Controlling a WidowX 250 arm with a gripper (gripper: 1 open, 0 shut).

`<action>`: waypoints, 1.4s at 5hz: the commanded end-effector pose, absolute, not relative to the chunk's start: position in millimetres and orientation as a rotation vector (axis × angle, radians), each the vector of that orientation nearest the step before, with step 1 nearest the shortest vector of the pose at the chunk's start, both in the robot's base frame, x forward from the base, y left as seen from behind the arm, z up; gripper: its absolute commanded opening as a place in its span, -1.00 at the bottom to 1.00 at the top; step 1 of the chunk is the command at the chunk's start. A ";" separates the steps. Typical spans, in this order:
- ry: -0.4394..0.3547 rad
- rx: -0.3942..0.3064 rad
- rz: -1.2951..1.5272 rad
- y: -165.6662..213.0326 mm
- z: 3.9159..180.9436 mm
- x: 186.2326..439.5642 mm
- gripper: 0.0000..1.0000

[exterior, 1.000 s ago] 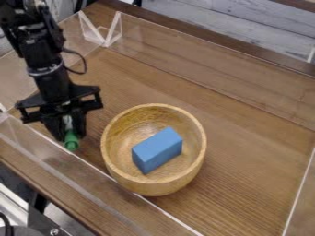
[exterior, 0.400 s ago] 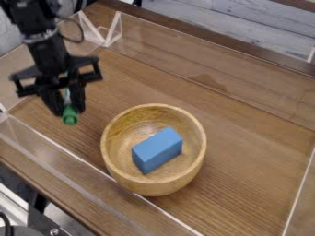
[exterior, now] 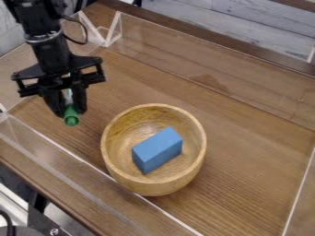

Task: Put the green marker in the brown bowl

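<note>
Light wooden brown bowl (exterior: 153,147) showing grain, smooth matt finish, blue block (exterior: 157,149) plain and matt, dark wood-grain desk (exterior: 234,101) with slight sheen, clear glossy plastic walls (exterior: 87,166), matt black hand (exterior: 70,103)

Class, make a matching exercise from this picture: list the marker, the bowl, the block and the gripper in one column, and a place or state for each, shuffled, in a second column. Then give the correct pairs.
Column one:
1. green marker
2. brown bowl
3. blue block
4. gripper

Column two:
A. lying inside the bowl
B. standing on the wooden table, right of the gripper
C. hanging cap-down, off the table
D. shut on the marker, pointing down

Pairs: 1-C, 2-B, 3-A, 4-D
</note>
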State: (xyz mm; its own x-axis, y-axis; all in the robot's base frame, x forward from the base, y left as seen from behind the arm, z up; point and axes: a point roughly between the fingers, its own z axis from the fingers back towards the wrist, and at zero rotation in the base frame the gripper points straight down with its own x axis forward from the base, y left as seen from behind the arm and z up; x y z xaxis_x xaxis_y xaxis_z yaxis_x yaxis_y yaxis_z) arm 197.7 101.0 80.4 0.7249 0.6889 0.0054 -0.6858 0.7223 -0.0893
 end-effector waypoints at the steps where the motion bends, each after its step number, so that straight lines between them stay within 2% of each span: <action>1: -0.063 -0.060 0.755 101.9 82.1 203.1 -1.00; 2: -0.055 -0.050 0.760 101.4 78.8 204.5 1.00; 7: -0.061 -0.064 0.818 101.0 42.0 206.2 1.00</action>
